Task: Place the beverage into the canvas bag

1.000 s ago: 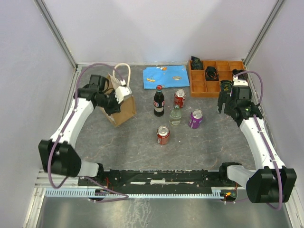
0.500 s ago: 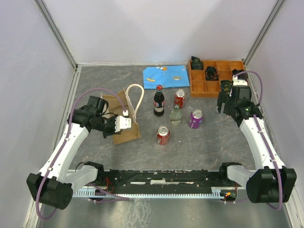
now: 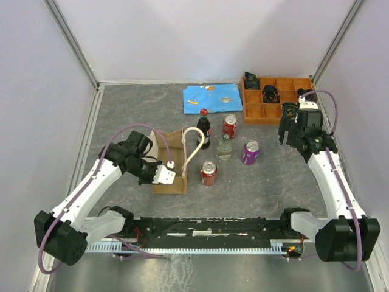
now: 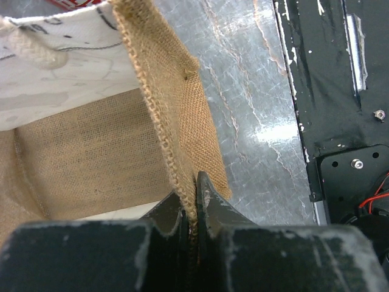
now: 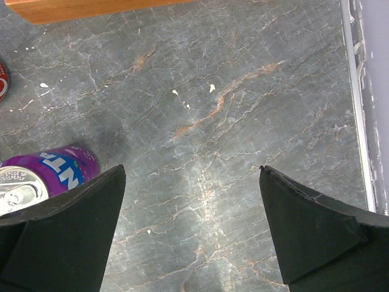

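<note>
The tan-brown woven canvas bag [image 3: 170, 187] with cream looped handles is seen at the near left of the grey marbled table [image 3: 273, 188], just left of a red drink can [image 3: 208, 173]. Its rim is clamped between the fingers of the left hand [image 4: 190, 204]. The right hand [image 5: 191, 231] is spread wide, nothing gripped, above the table beside a purple can [image 5: 42, 176].

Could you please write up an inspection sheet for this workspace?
Surface: grey marbled table, a few pale specks.
Job's things: canvas bag standing, mouth open; cola bottle, clear bottle, far red can, near red can, purple can all outside it.
Clutter: blue cloth, orange tray holding dark items, far edge.
End effectors: left end effector shut on the bag's rim; right end effector open, empty, beside the purple can.
Cables: purple cables loop along both arms.
Surroundings: plain walls, metal frame; nothing else seen.
</note>
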{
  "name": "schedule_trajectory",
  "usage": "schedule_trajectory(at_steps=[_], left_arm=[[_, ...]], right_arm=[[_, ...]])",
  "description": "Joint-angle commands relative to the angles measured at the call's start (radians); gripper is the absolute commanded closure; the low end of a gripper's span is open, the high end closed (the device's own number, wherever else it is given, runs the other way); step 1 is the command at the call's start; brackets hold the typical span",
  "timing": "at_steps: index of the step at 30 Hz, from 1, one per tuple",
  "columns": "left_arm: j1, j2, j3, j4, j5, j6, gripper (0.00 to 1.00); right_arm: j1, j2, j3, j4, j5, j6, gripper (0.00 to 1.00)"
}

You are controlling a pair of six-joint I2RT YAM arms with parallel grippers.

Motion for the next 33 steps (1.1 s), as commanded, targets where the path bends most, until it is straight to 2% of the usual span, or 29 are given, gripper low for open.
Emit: schedule_trajectory(at_steps=[1, 8, 19, 20, 23, 25, 26, 27, 33], left_arm=[[-0.037, -0.006, -0.019, 0.075, 0.017, -0.024, 0.97], [-0.070, -0.024, -0.073, 0.114, 0.001, -0.088, 0.97], [-0.090, -0.041, -0.088, 0.201, -0.041, -0.277, 0.97], [-0.095, -0.045, -0.090, 0.200, -0.041, -0.284, 0.92], [-0.103, -0.060, -0.093, 0.193, -0.032, -0.302, 0.54], [-0.106, -0.077, -0.094, 0.184, -0.015, -0.301, 0.33], [-0.106, -0.085, -0.096, 0.178, -0.006, -0.297, 0.26], [-0.108, -0.095, -0.095, 0.170, 0.001, -0.293, 0.22], [-0.107, -0.144, -0.044, 0.088, 0.046, -0.271, 0.15]], right_arm=[[0.004, -0.044, 0.019, -0.003, 0.025, 0.005, 0.01], [0.004, -0.059, 0.007, -0.009, 0.029, 0.008, 0.01], [0.004, -0.047, 0.007, 0.002, 0.025, 0.010, 0.01], [0.004, -0.046, 0.007, 0.003, 0.024, 0.010, 0.01], [0.004, -0.043, 0.005, 0.006, 0.022, 0.010, 0.01], [0.003, -0.040, 0.004, 0.008, 0.020, 0.009, 0.01], [0.004, -0.038, 0.004, 0.009, 0.019, 0.008, 0.01], [0.004, -0.037, 0.005, 0.009, 0.019, 0.008, 0.01], [0.004, -0.035, 0.009, 0.009, 0.019, 0.005, 0.01]])
